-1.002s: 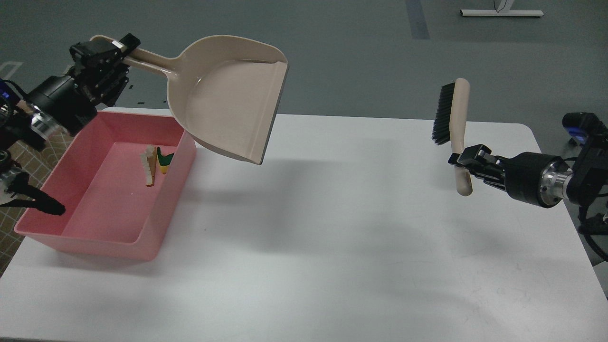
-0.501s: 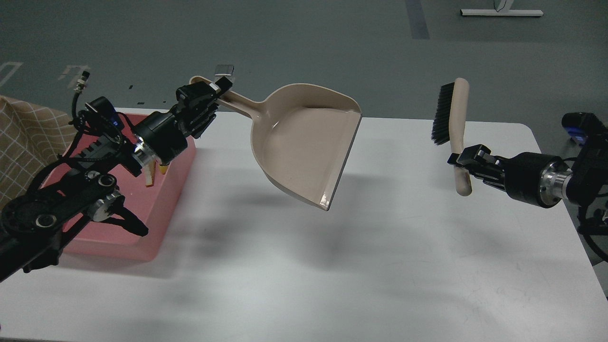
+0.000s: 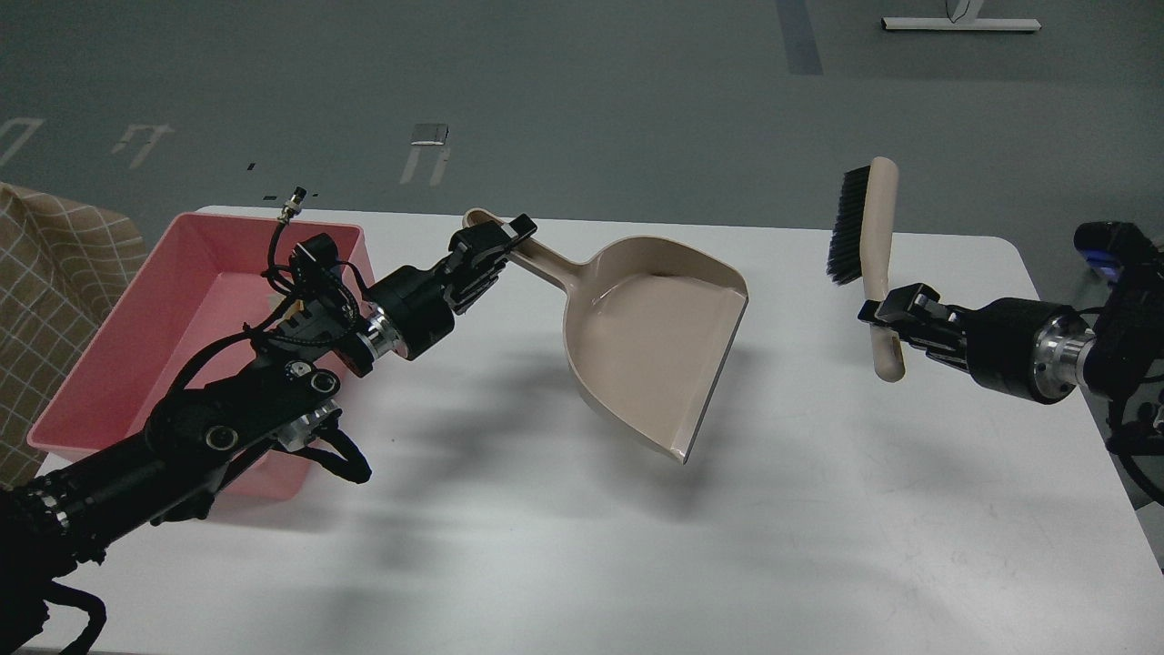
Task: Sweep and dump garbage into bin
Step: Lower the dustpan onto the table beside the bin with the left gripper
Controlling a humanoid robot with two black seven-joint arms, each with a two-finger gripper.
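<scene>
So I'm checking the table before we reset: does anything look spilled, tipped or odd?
Nothing spilled on the table. The dustpan, empty, hangs tilted in the left end effector; the brush stands upright in the right end effector. The left arm hides part of the pink bin, so the scraps cannot be seen.

Worktop (image 3: 564, 546) centre is occupied by the raised dustpan (image 3: 655, 341), held off the surface. The left edge is blocked by the bin (image 3: 118, 346), partly overlaid by the left arm (image 3: 227, 428). A brush (image 3: 864, 246) stands upright near the right edge. Open surface is seen along the front edge to the right of the left arm and between dustpan and brush.
</scene>
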